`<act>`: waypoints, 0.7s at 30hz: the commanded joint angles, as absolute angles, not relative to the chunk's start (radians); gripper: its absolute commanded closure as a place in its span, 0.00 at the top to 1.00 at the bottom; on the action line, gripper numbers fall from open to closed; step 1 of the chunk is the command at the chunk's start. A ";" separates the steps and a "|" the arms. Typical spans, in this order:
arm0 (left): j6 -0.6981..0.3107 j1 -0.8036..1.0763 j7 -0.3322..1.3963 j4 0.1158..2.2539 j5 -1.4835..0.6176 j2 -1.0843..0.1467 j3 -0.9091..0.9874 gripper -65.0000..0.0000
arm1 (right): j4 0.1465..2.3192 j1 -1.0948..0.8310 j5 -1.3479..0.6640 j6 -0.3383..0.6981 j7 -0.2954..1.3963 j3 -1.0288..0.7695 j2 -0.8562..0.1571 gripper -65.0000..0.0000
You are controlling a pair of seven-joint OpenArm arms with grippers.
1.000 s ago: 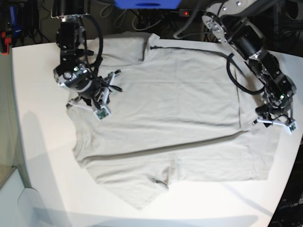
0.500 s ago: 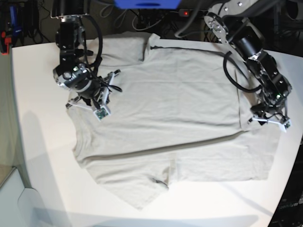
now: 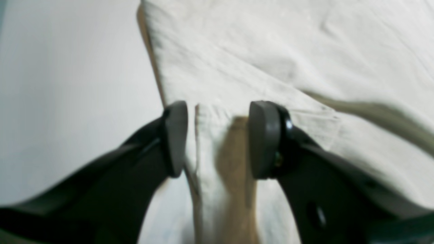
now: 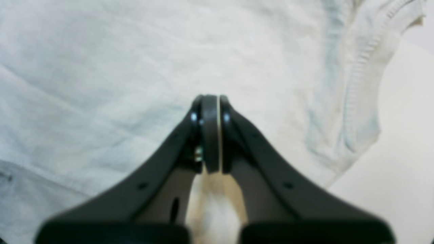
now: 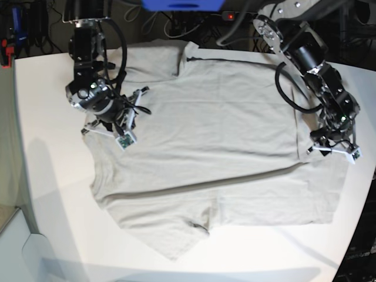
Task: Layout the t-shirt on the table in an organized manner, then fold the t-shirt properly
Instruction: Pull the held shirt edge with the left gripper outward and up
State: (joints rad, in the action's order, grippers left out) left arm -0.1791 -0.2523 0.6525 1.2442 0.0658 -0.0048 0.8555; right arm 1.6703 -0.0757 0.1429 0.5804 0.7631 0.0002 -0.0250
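The light grey-beige t-shirt (image 5: 217,129) lies spread flat on the white table (image 5: 47,176), neck end to the left and hem to the right. My right gripper (image 5: 106,124) hovers above the neck end; in the right wrist view it (image 4: 210,132) is shut, seemingly empty. My left gripper (image 5: 332,151) is at the hem edge. In the left wrist view it (image 3: 218,139) is open, its fingers (image 3: 174,139) astride a fold of the shirt (image 3: 271,51) by bare table (image 3: 67,67).
The table's rounded right edge (image 5: 367,176) runs close to my left gripper. Cables and dark equipment (image 5: 176,26) lie behind the far edge, with a blue object (image 5: 182,4) at the top. A folded sleeve (image 5: 170,235) points towards the front edge.
My left gripper has come down a little over the shirt's hem edge. The right arm and the shirt have not visibly moved.
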 commanded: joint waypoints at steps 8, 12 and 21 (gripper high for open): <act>-0.180 -0.274 0.622 1.193 0.058 -0.016 0.857 0.41 | 1.685 -0.061 0.136 0.593 0.745 -0.001 -0.028 0.00; -0.185 -0.277 0.622 1.196 0.056 -0.016 0.857 0.34 | 1.685 -0.061 0.136 0.593 0.745 -0.001 -0.030 0.00; -0.183 -0.277 0.630 1.204 0.056 -0.015 0.858 0.16 | 1.684 -0.061 0.136 0.593 0.745 -0.001 -0.030 0.00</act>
State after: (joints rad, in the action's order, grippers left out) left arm -0.1795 -0.2554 0.6430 1.1839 0.0624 -0.0048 0.8589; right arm 1.6703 -0.0757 0.1429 0.5800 0.7631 0.0002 -0.0254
